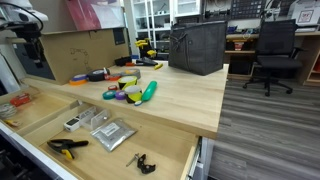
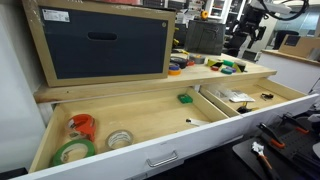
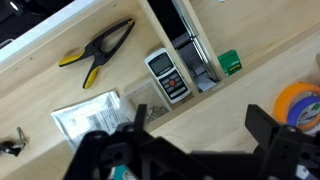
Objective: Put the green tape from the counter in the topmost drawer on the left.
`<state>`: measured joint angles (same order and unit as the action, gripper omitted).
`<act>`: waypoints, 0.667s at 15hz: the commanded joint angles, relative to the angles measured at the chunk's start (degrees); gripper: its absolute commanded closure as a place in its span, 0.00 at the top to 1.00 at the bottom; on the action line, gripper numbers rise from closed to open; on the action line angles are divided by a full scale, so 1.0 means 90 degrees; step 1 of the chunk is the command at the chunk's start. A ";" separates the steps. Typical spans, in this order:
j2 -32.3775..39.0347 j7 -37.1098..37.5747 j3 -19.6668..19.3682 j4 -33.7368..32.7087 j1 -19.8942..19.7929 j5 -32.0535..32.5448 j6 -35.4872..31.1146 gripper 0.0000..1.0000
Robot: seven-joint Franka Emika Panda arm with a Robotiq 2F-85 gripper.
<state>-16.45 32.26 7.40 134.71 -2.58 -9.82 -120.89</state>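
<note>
The green tape (image 1: 112, 95), a small ring-shaped roll, lies flat on the pale wood counter (image 1: 185, 95) in a cluster of rolls beside a teal tube (image 1: 148, 90). In an exterior view the topmost drawer (image 2: 150, 115) stands pulled out on the left. The wrist view shows part of that drawer's floor (image 3: 270, 70). My gripper (image 3: 199, 125) hangs high above the divider between the two open drawers, open, with nothing between its fingers. In both exterior views the arm (image 1: 30, 25) (image 2: 255, 30) is raised over the open drawers.
The left drawer holds another green roll (image 2: 72, 150), an orange roll (image 2: 82, 125), a clear roll (image 2: 120, 138) and a small green block (image 2: 185, 98). The wide drawer (image 1: 170, 140) holds a clamp (image 3: 100, 50), a meter (image 3: 165, 75) and a silver packet (image 3: 90, 115). A dark bag (image 1: 195, 48) stands on the counter.
</note>
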 commanded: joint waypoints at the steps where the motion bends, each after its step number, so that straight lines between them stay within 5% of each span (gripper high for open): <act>1: 0.0567 0.0621 -0.0110 -0.0552 -0.0090 0.0168 0.0021 1.00; 10: 0.1849 0.1223 -0.0807 -0.1579 -0.0208 0.0883 0.0075 1.00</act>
<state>-3.92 41.32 1.49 124.77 -4.41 -4.04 -120.90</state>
